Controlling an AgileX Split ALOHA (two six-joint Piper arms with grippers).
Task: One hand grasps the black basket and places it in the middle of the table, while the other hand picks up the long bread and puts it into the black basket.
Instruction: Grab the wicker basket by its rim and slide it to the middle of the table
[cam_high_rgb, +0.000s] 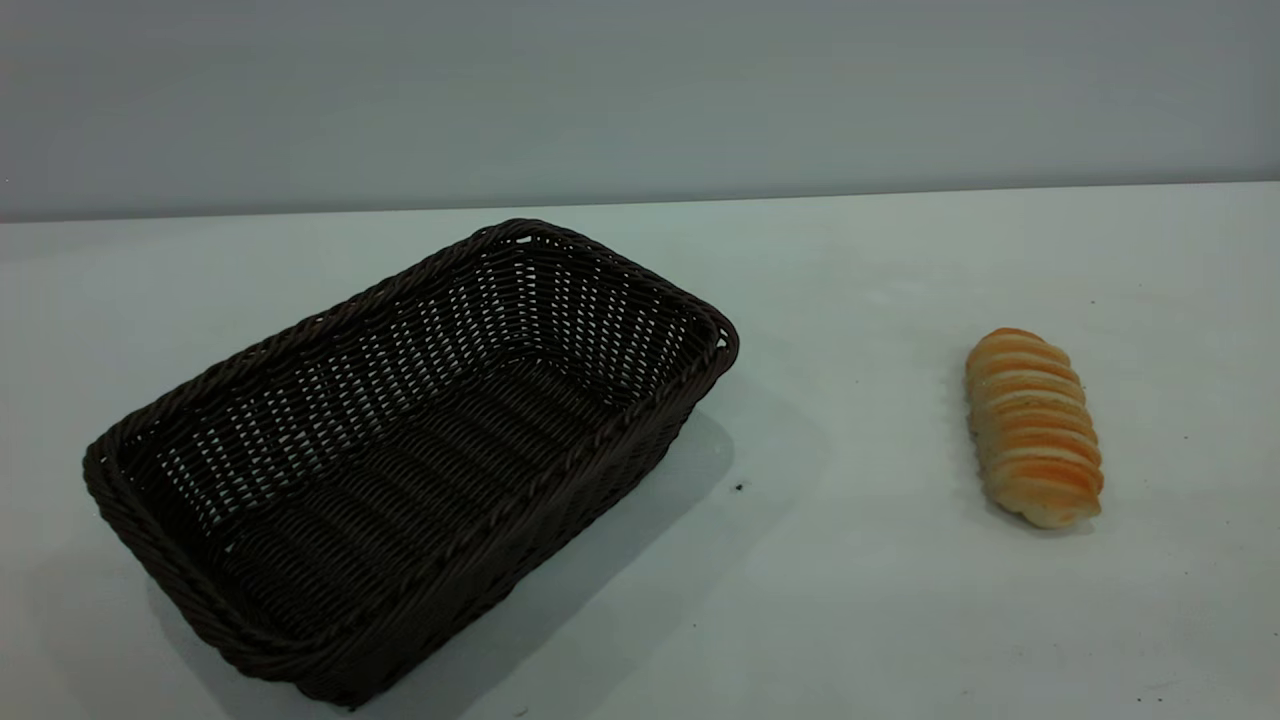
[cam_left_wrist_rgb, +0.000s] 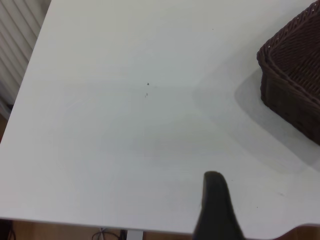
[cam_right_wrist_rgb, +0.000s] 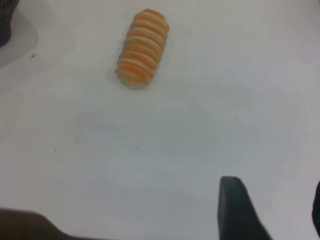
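the black basket (cam_high_rgb: 410, 460) sits empty at the left of the table (cam_high_rgb: 850, 600), the long bread (cam_high_rgb: 1033, 428) lies well apart at right (both untouched), each nearest its own arm; the left gripper's jaws are open, the right's part open.

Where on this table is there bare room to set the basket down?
Bare table lies between the black basket and the long bread, and behind both toward the wall. Nothing is crowded; only the basket fills the left side.
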